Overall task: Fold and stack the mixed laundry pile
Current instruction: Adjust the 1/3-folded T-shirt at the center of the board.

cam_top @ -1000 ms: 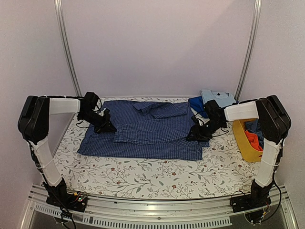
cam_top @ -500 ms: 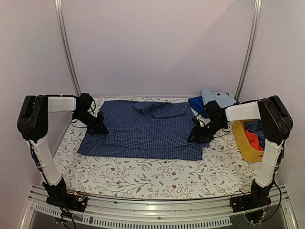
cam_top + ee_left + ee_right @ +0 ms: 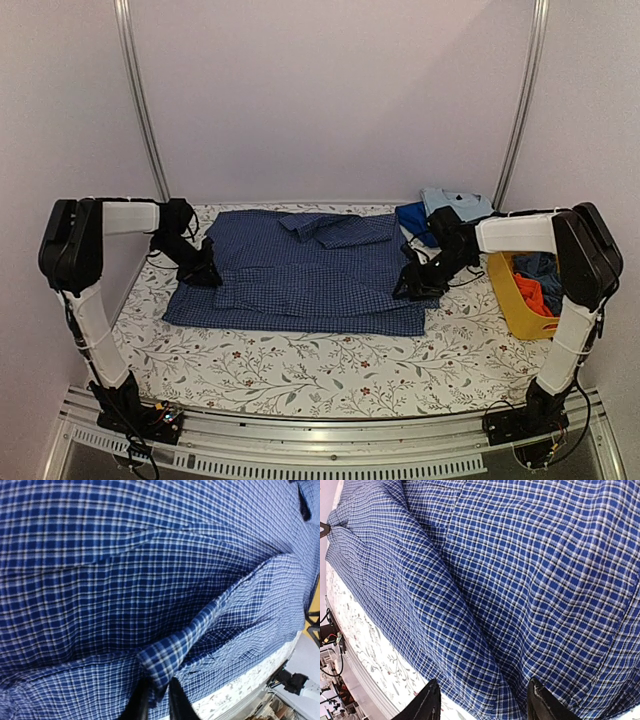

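Since 1 second earlier, the left end effector (image 3: 203, 272) had been drawn outward toward the shirt's left edge. The sleeve fold it carried had been stretched longer across the blue small-check button shirt (image 3: 310, 265). The right end effector (image 3: 410, 288) had barely been shifted.

The shirt was spread flat on the middle of the floral-covered desk (image 3: 330, 375), with 1 sleeve laid crosswise over its front. In the left wrist view the 2 fingers (image 3: 140, 702) were seen nearly together, with a raised corner of checked cloth pinched between them. The right end effector's fingers (image 3: 427, 702) were held wide apart over the shirt's right hem, with nothing gripped.

A folded light blue garment (image 3: 455, 204) was lying at the far right corner. A red-orange cloth piece (image 3: 530, 293) was left in the yellow basket (image 3: 508, 305) with other pieces.

The step in hand was judged to be the sleeve fold of this shirt, early in the task. Next, the pinched corner would need to be set down flat and released. A side of the shirt would then need to be folded inward while the opposite edge was kept from sliding.
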Controlling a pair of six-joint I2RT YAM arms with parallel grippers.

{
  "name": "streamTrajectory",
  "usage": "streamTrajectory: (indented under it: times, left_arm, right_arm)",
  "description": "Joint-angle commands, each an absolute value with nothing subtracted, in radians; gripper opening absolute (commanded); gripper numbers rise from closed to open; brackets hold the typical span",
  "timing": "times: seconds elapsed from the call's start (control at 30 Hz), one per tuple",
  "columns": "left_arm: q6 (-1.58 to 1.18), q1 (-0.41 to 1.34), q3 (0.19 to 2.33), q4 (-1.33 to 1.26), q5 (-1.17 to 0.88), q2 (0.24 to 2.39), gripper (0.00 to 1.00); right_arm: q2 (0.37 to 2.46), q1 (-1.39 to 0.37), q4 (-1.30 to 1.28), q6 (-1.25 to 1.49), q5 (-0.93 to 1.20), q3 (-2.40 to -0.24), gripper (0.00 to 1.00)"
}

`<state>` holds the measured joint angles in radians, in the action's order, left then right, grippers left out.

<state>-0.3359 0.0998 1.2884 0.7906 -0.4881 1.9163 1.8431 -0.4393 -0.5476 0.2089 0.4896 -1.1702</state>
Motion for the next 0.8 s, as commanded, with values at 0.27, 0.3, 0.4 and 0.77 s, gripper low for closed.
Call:
streamTrajectory:
  times: [0.27, 0.3, 0.4, 0.77]
  left_arm:
    - [-0.265, 0.091, 1.347, 0.712, -0.396, 1.778, 0.62]
    - [-0.268, 0.093, 1.334, 0.694, -0.396, 1.781, 0.62]
    - [-0.297, 0.092, 1.295, 0.644, -0.417, 1.799, 0.58]
    - [-0.364, 0.069, 1.117, 0.630, -0.360, 1.850, 0.42]
  right_arm:
    - [1.827, -0.554, -0.562, 0.261, 0.451, -1.345, 0.50]
    - [1.845, -0.562, -0.554, 0.274, 0.456, -1.353, 0.50]
    - [1.898, -0.574, -0.546, 0.281, 0.460, -1.380, 0.49]
    - [2.084, -0.574, -0.553, 0.254, 0.443, -1.330, 0.48]
